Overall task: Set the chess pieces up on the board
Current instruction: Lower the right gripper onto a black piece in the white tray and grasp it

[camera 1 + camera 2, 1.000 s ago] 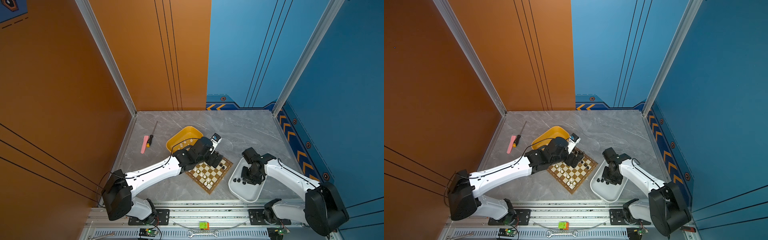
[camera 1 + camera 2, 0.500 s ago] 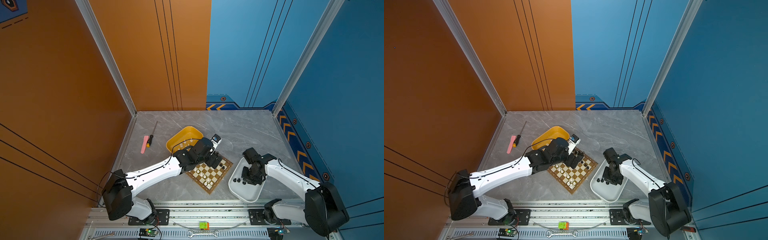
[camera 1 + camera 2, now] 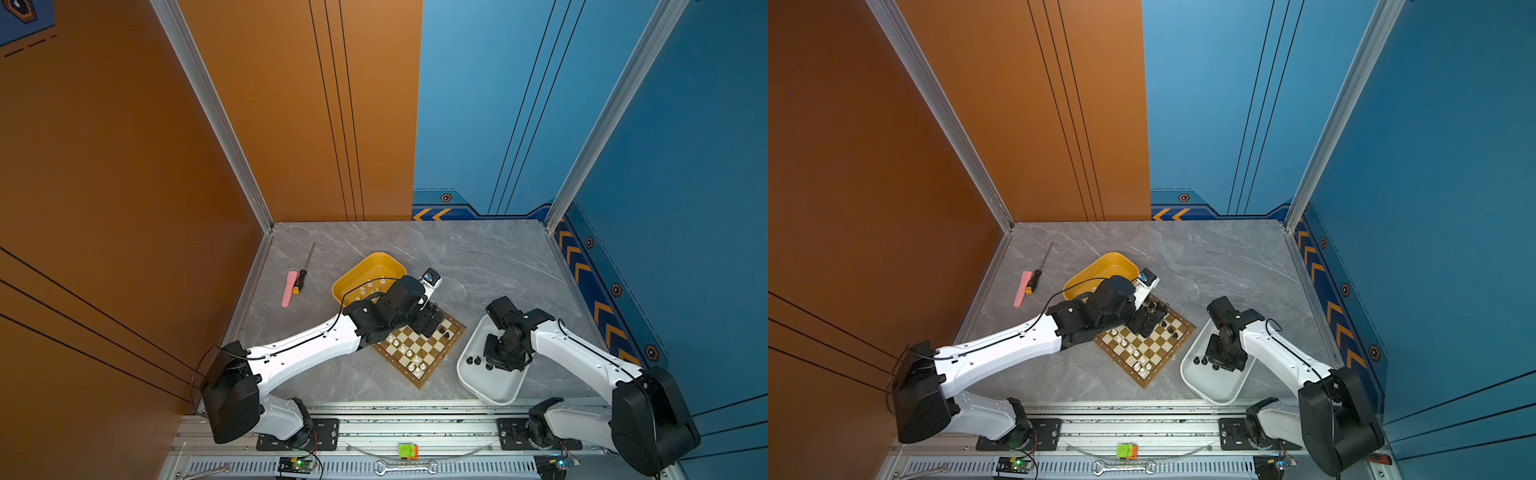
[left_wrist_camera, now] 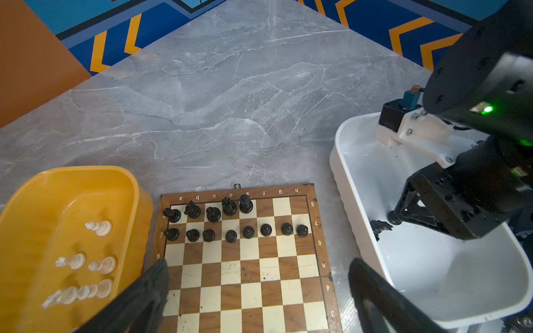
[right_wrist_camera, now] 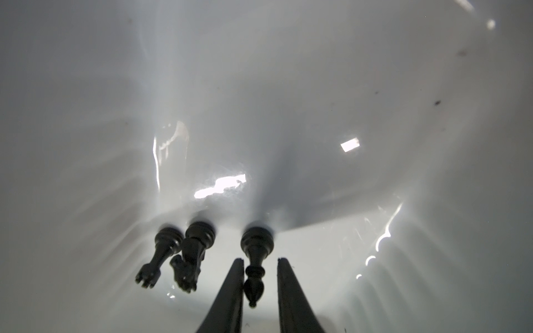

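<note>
I see left fingers [image 4: 150,291] spread wide above the board [image 4: 251,288], empty | right fingers [image 5: 230,288] narrowly parted astride a black bishop [image 5: 253,276] lying in the white tray [image 5: 288,86], one side not touching.

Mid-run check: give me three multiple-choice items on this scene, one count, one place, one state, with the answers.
1. How many black pieces lie in the white tray?
A three
B one
C six

2. The white pieces not on the board lie in:
A the white tray
B the yellow tray
C both trays

3. The left hand is:
A shut on a pawn
B shut on nothing
C wide open, empty

Answers:
1 A: the right wrist view shows three lying there.
2 B: the left wrist view shows them all in the yellow tray.
3 C: its jaws stand far apart above the board, gripping nothing.
</note>
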Controlling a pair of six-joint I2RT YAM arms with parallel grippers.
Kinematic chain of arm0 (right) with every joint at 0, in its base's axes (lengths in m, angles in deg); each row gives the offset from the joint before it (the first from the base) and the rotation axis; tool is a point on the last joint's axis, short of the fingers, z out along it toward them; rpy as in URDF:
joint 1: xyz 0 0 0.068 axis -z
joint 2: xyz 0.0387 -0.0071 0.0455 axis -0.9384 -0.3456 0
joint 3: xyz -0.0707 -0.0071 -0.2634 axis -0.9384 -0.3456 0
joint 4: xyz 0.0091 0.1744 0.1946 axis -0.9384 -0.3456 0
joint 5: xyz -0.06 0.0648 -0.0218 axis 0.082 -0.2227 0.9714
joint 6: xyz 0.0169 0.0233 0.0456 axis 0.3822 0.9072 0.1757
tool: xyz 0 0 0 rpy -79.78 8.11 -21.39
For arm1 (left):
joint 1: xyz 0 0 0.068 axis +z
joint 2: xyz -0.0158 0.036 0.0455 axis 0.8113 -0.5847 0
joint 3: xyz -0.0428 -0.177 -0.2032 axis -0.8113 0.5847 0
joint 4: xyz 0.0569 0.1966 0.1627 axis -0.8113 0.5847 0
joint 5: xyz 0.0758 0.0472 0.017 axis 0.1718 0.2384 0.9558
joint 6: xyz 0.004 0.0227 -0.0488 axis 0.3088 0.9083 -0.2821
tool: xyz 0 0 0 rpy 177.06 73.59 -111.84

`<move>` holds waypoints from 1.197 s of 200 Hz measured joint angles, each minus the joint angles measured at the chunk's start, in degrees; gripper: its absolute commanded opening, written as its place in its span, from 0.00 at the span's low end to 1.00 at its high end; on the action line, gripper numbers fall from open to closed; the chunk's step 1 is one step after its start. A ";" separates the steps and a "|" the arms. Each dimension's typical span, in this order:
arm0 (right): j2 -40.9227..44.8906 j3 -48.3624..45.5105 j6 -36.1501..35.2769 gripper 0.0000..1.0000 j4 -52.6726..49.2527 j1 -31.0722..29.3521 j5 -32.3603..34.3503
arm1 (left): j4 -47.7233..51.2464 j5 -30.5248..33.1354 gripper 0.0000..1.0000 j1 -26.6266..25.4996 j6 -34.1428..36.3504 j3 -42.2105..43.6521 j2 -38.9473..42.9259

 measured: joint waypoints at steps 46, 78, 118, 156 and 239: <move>0.00 0.00 0.04 0.23 0.02 -0.11 -0.02 | 0.02 0.17 0.98 0.00 0.00 0.55 0.44; 0.00 0.00 0.48 0.23 0.02 -0.57 0.00 | 0.02 0.24 0.98 -0.09 0.15 0.70 0.48; 0.00 0.00 0.92 0.23 0.46 -1.55 0.00 | 0.02 0.35 0.98 -0.15 0.66 0.76 0.74; 0.00 0.00 1.60 0.18 0.61 -2.16 0.07 | 0.00 0.37 0.98 -0.15 1.07 0.87 0.94; 0.00 0.61 2.19 0.10 0.02 -2.34 0.46 | 0.02 0.46 0.98 0.04 1.99 1.64 2.14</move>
